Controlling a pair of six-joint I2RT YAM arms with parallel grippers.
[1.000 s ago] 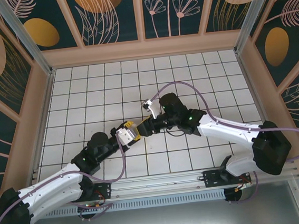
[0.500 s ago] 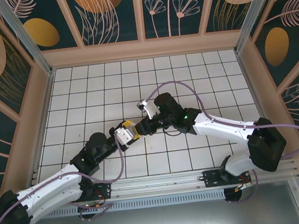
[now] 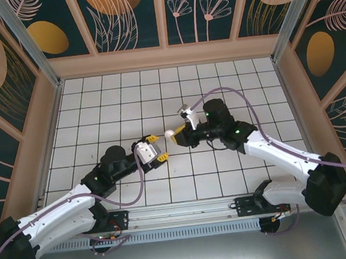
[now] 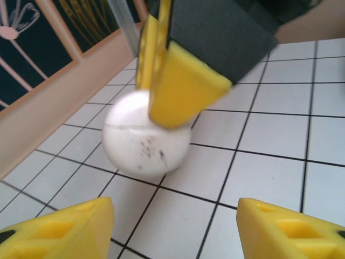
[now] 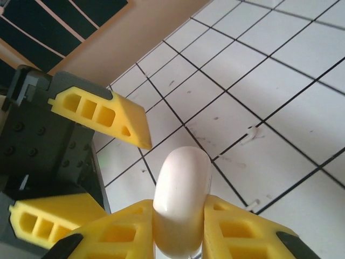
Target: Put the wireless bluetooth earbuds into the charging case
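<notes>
The charging case [image 3: 170, 132] is a round white shell held edge-on between the yellow fingers of my right gripper [image 3: 175, 133], which is shut on it. In the right wrist view the case [image 5: 180, 183] stands up out of my right gripper [image 5: 180, 206]. From the left wrist the case [image 4: 141, 137] shows a thin seam, and a right finger [image 4: 180, 89] covers its top. My left gripper [image 3: 159, 149] is open and empty just left of the case, its jaws wide apart [image 4: 175, 226]. Two tiny whitish earbuds [image 5: 250, 132] [image 5: 252, 204] lie on the tiles beyond the case.
The floor is a white tiled grid [image 3: 109, 105] with black lines, boxed in by a tan rim [image 3: 166, 56] and patterned dark walls. Both arms meet near the middle of the grid. My open left gripper [image 5: 126, 175] sits close beside the held case.
My left gripper has opened and let go of the case. My right gripper has shut on the case and drawn it a short way to the right, apart from the left fingers.
</notes>
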